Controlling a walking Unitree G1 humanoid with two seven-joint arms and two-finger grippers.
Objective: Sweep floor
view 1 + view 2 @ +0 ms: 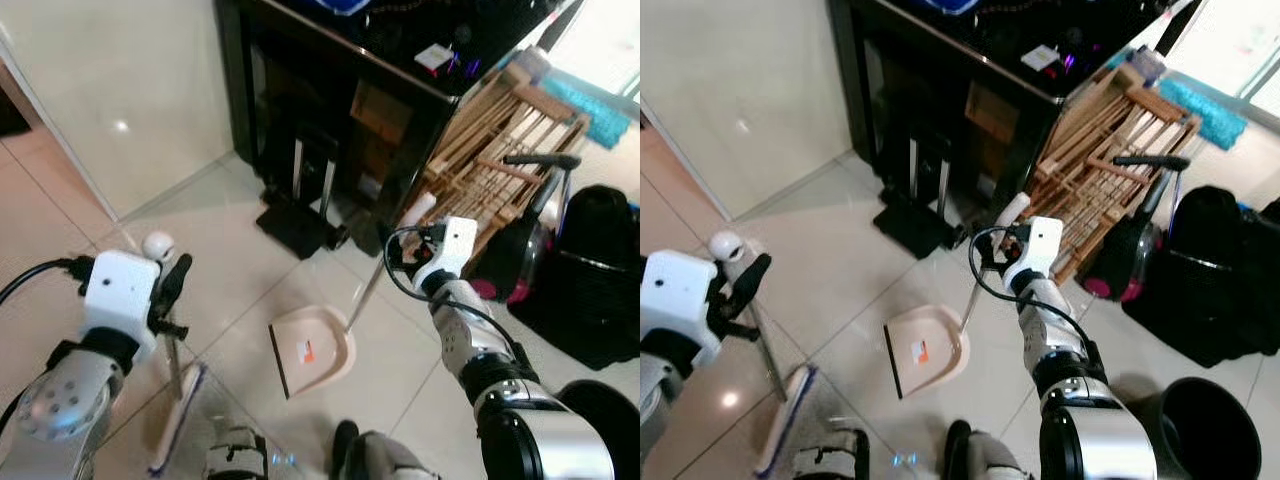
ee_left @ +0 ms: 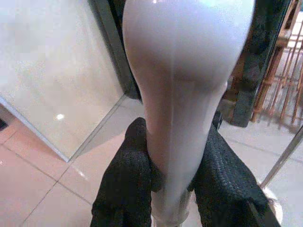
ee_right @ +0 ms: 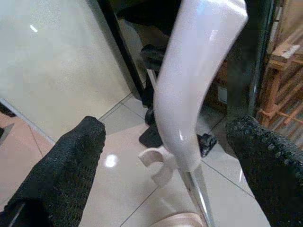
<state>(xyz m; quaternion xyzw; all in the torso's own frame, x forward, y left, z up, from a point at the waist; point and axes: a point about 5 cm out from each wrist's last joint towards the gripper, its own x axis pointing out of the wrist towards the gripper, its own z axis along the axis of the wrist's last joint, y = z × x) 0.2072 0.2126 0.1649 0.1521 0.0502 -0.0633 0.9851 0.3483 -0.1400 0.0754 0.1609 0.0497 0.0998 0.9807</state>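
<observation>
In the left eye view, the broom [image 1: 176,385] is seen at the robot's left, its thin metal shaft standing nearly upright and its flat head resting on the tiled floor [image 1: 230,290]. The white knob of its handle is gripped by the left gripper [image 1: 170,290]. The pale dustpan [image 1: 312,348] lies on the floor between the two arms, its mouth turned towards the broom, and no dirt can be made out in it. Its long metal shaft rises to the right gripper [image 1: 408,245].

In the right eye view, a dark round bin [image 1: 1203,432] is seen at the robot's right; its contents cannot be told. A folded wooden rack [image 1: 1110,170] leans against a dark cabinet [image 1: 940,90] beyond the dustpan.

In the left wrist view, the black fingers [image 2: 125,184] are pressed on both sides of the glossy white broom handle [image 2: 184,85], holding it.

In the right wrist view, the fingers [image 3: 66,165] are spread wide, with the white dustpan handle [image 3: 194,90] standing between them, untouched by either.

Both tools are judged light and stiff, but the glossy plastic handles are likely slippery, so a firm hold on the waisted part of each handle is advised. The dustpan's long shaft is expected to tip easily unless clamped.
</observation>
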